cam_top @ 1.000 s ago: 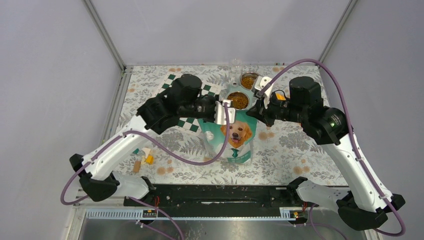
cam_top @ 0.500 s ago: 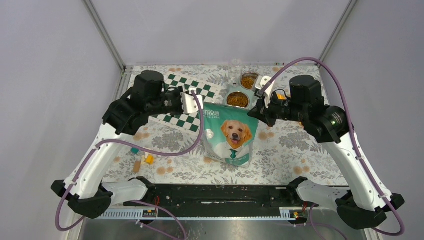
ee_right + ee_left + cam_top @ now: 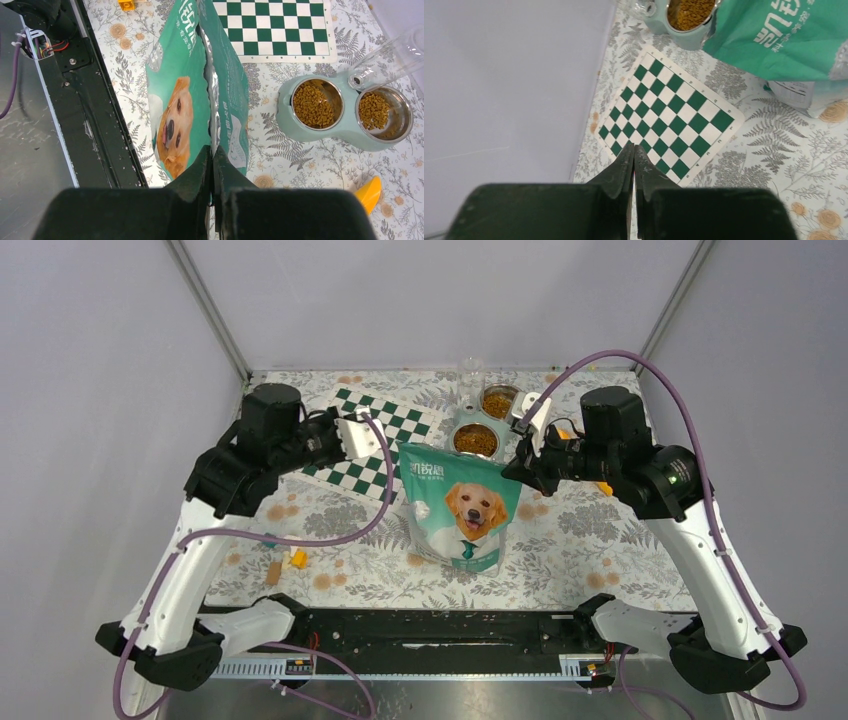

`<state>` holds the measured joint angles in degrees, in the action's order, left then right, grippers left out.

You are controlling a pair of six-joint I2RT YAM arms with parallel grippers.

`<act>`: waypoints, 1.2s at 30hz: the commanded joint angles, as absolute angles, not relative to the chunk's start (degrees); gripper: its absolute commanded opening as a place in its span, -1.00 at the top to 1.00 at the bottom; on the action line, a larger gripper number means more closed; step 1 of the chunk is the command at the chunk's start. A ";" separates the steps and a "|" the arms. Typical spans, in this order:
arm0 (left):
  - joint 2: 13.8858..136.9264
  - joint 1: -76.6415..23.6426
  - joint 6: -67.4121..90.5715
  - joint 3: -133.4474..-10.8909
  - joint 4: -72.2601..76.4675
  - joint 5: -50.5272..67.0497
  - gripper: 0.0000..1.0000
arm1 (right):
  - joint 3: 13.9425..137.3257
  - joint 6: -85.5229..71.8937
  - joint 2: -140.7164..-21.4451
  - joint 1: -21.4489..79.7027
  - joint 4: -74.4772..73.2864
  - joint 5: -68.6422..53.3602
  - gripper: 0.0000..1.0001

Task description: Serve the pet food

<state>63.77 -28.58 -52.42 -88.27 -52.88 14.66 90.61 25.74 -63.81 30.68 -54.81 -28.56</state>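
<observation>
The pet food (image 3: 476, 441) is brown kibble filling both steel bowls of a teal double feeder (image 3: 345, 136); it shows in the right wrist view (image 3: 316, 103) and the left wrist view (image 3: 689, 12). The teal dog-picture bag (image 3: 460, 505) stands upright in front of the feeder. My right gripper (image 3: 517, 462) is shut on the bag's top right edge (image 3: 212, 149). My left gripper (image 3: 357, 436) is shut and empty, raised over the chessboard (image 3: 669, 115), left of the bag (image 3: 774, 35).
An orange scoop (image 3: 369, 194) lies on the floral cloth right of the bag. A clear bottle (image 3: 470, 380) stands on the feeder at the back. Small toy blocks (image 3: 285, 562) lie front left. A metal frame post (image 3: 205, 305) stands at the back left corner.
My left gripper has let go of the bag's top left corner and swung left and back over the chessboard. The right gripper keeps its hold; the bag stands upright.
</observation>
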 commanded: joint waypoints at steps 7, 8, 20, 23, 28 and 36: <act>57.20 -27.59 -44.63 -81.84 -36.28 16.38 -0.12 | 94.48 26.18 -62.79 30.06 -50.39 -31.62 1.00; 56.70 -27.57 -42.94 -80.93 -34.58 16.51 -0.21 | 94.39 25.86 -62.88 30.01 -50.56 -31.53 1.00; 50.24 -27.59 -26.74 -70.16 -15.41 12.85 -0.64 | 93.55 17.64 -62.41 30.05 -50.95 -31.31 0.28; 49.86 -27.60 -24.59 -69.92 -15.16 12.22 -0.65 | 94.03 16.91 -62.29 30.06 -50.88 -31.56 0.13; 49.10 -27.66 -22.76 -69.62 -15.65 17.07 -0.66 | 94.73 16.95 -62.91 30.06 -50.28 -34.55 -0.02; 48.89 -27.62 -1.01 -65.05 1.03 7.63 -0.74 | 93.45 15.08 -67.10 37.46 -40.21 -23.30 -0.12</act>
<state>49.43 -27.86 -15.51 -67.96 -13.15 15.18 92.60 17.02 -63.68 33.43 -47.53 -29.61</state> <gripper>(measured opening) 0.871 0.548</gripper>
